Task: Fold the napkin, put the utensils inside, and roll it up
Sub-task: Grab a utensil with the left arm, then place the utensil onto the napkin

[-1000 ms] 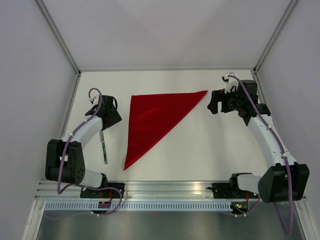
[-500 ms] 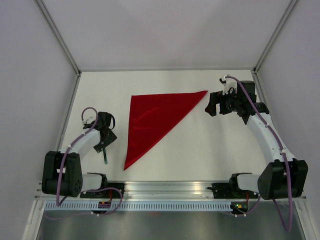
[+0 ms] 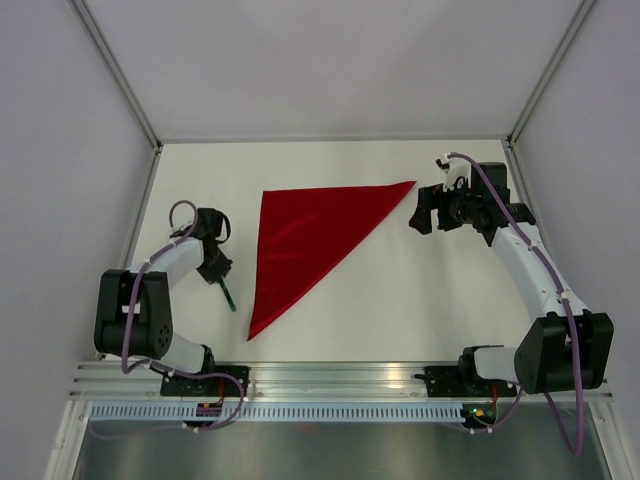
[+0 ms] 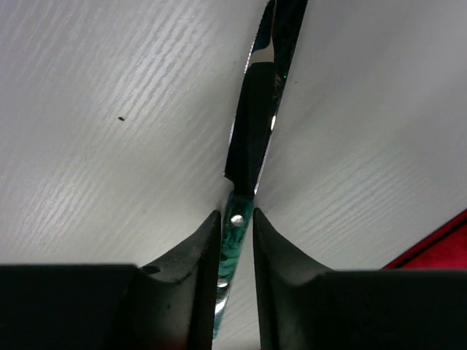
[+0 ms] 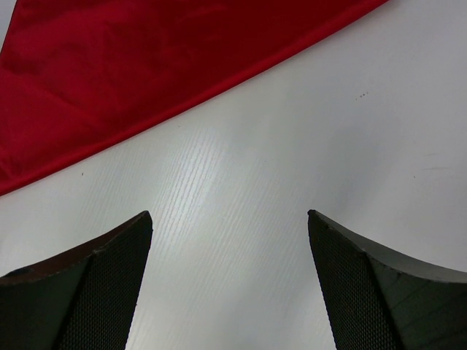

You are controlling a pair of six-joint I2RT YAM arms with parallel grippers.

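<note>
Red cloth lies flat on the white table (image 3: 400,300) — this is the napkin (image 3: 305,240), folded into a triangle. One long edge runs along the top. One point is at the upper right and another points down toward the near edge of the table.

The left gripper (image 3: 215,270) is just to the left of the napkin, and does not touch it. It is pinching one utensil (image 3: 229,297). In the left wrist view the two black fingers (image 4: 182,292) press on both sides of the utensil's green handle, where a small silver dot sits. The rest of the utensil (image 4: 248,138) is dark and shiny and sticks straight out past the fingers, over the table. I cannot tell if it touches the table. A bit of the red napkin (image 4: 438,251) shows at the lower right of that view.

The right gripper (image 3: 425,212) is near the napkin's upper right point, but apart from it. Its fingers are spread wide and hold nothing — in the right wrist view only bare white table shows between them (image 5: 229,215). The napkin's long slanted edge (image 5: 146,65) runs across the top of that view, ahead of the fingers.
</note>
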